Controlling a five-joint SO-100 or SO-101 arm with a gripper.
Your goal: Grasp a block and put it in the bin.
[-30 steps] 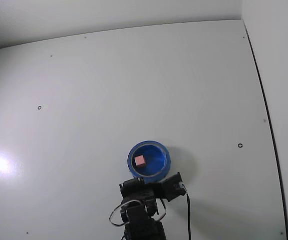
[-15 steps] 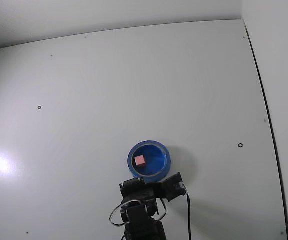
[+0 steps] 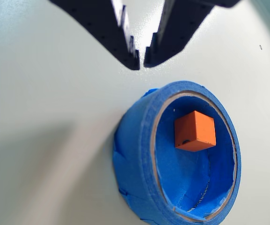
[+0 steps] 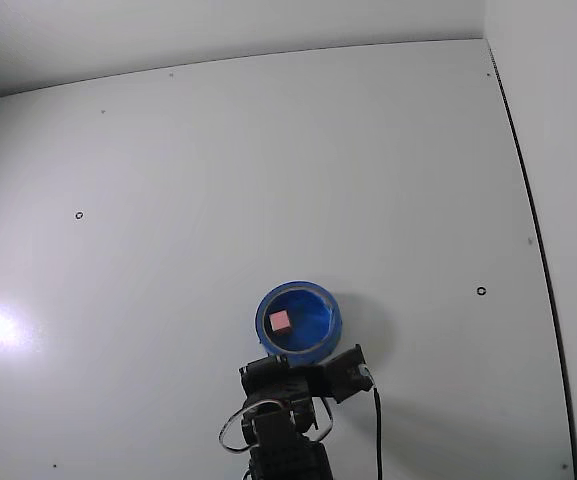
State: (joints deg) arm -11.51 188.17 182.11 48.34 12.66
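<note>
One small cube-shaped block [image 3: 194, 131] is sitting inside the round blue bin [image 3: 135, 154] on a white table [image 4: 268, 170], while the black gripper [image 3: 141, 64] is hovering beside the rim, tips nearly touching, gripping nothing.

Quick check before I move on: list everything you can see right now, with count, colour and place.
block: one, orange in the wrist view, pink in the fixed view; lying inside the bin, apart from the gripper.
bin: one, bright blue, round and low; on the table just ahead of the arm in the fixed view.
table: one, plain white with a few small dark marks; otherwise bare in both views.
cable: one, black; beside the arm at the bottom of the fixed view.
arm: one, black; bottom centre of the fixed view.
gripper: one, black; above the bin's rim, shut, holding nothing.
</note>
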